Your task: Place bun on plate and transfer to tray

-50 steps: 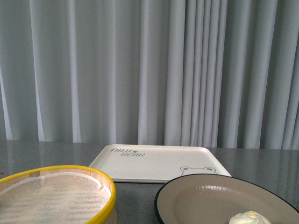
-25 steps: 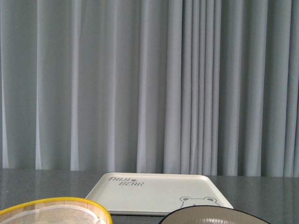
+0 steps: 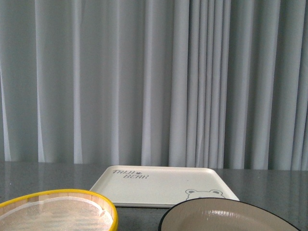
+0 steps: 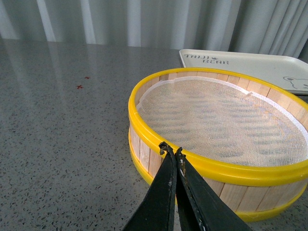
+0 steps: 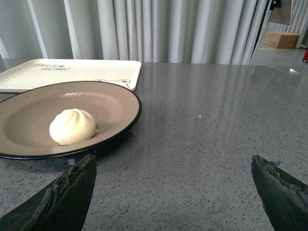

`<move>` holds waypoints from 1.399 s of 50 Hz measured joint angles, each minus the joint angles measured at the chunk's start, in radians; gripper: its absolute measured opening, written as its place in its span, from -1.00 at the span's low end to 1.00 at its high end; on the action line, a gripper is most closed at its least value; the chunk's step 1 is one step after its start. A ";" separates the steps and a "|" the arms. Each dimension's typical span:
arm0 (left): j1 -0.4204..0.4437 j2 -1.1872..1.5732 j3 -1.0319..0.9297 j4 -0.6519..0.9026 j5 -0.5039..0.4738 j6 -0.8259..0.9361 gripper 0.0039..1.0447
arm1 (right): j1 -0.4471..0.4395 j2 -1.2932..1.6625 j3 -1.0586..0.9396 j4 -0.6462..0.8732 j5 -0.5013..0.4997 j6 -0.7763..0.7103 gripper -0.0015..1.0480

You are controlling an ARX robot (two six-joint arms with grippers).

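Facing the bun [image 5: 72, 126] on the plate [image 5: 113, 103] beside the tray [image 5: 72, 72], right gripper [image 5: 173, 192] gaping wide, empty; hovering by the steamer [image 4: 216, 167], left gripper [image 4: 172, 153] pinched together, empty.

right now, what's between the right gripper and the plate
Only bare grey tabletop. In the right wrist view the open right gripper sits just short of the plate holding the bun, nothing between.

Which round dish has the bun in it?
The beige plate with the thin black rim holds the bun. The yellow-rimmed bamboo steamer has only its mesh liner inside.
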 joint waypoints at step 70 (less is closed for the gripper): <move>0.000 -0.662 -0.001 -0.647 0.000 0.000 -0.67 | 0.000 0.000 0.000 0.000 0.000 0.000 0.83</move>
